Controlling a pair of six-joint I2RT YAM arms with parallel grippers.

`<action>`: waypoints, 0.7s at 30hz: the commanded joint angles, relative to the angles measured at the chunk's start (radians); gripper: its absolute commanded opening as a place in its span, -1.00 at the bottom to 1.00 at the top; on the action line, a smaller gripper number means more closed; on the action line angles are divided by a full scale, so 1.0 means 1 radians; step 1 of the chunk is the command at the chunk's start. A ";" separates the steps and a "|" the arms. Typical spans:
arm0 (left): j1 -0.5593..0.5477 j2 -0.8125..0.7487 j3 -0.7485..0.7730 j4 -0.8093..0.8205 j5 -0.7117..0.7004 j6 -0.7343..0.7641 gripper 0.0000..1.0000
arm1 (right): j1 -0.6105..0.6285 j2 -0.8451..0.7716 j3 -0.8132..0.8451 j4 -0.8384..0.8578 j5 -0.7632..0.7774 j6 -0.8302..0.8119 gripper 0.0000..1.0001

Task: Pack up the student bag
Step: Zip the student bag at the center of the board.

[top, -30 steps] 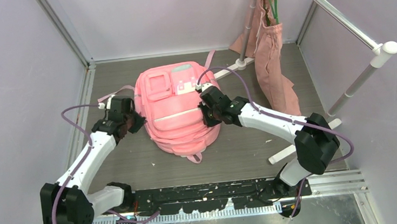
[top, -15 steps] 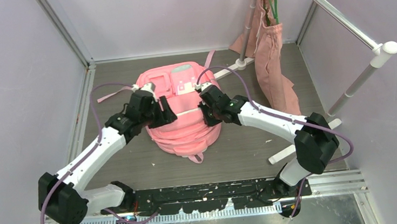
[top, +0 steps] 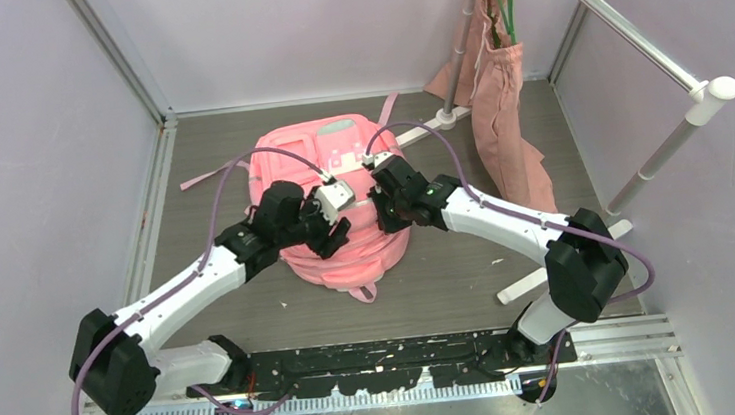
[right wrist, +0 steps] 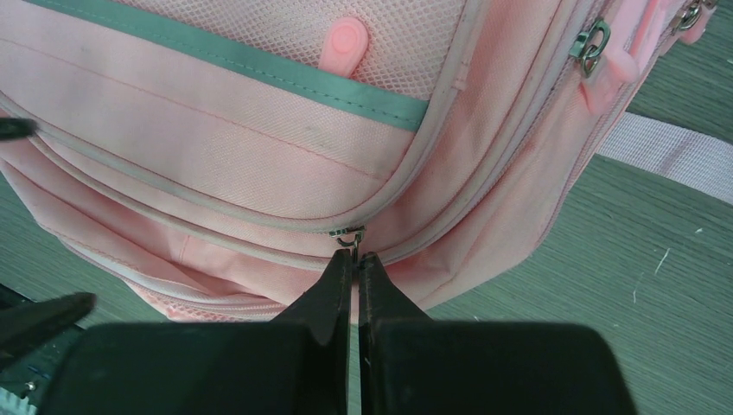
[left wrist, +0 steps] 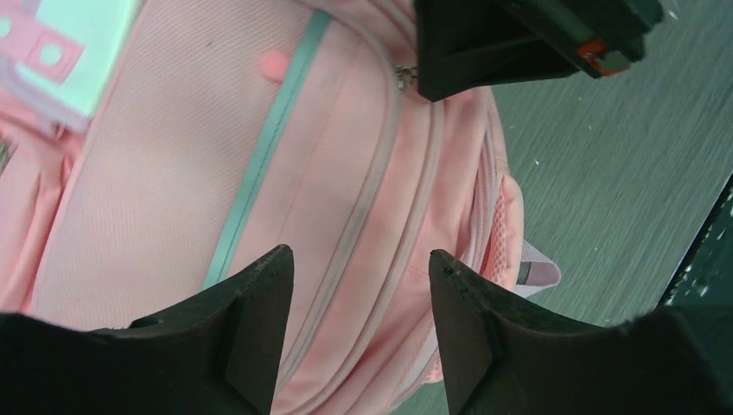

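Observation:
The student bag (top: pixel 334 160), a bright pink backpack, lies flat on the floor in the middle of the top view, front side up. My left gripper (top: pixel 334 236) hovers over its lower front, open, with only pink fabric and zip seams (left wrist: pixel 363 216) showing between the fingers (left wrist: pixel 259 320). My right gripper (top: pixel 385 216) sits at the bag's right side. In the right wrist view it (right wrist: pixel 355 259) is shut on a small metal zipper pull (right wrist: pixel 349 236) of the bag (right wrist: pixel 259 173). A grey-green trim band (right wrist: pixel 259 65) runs across the front pocket.
A dusty-pink garment hangs from a green hanger (top: pixel 504 0) on a white rack (top: pixel 630 39) at the back right, and the rack's foot (top: pixel 528 280) lies right of the bag. A loose pink strap (top: pixel 208 173) trails left. Walls close in on both sides.
My left arm has swung right from the bag's left edge to over its front, and its gripper has opened. The right arm and the bag have stayed put.

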 commanded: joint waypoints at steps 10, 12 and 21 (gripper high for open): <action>-0.123 0.155 0.035 0.190 -0.085 0.218 0.18 | -0.017 -0.048 0.013 -0.006 0.005 0.008 -0.99; -0.123 0.187 0.037 0.230 -0.101 0.212 0.15 | -0.017 -0.048 0.015 -0.006 0.000 0.010 -0.99; -0.122 0.277 0.000 0.362 -0.202 0.220 -0.50 | -0.059 -0.094 -0.031 0.013 -0.077 0.036 -0.99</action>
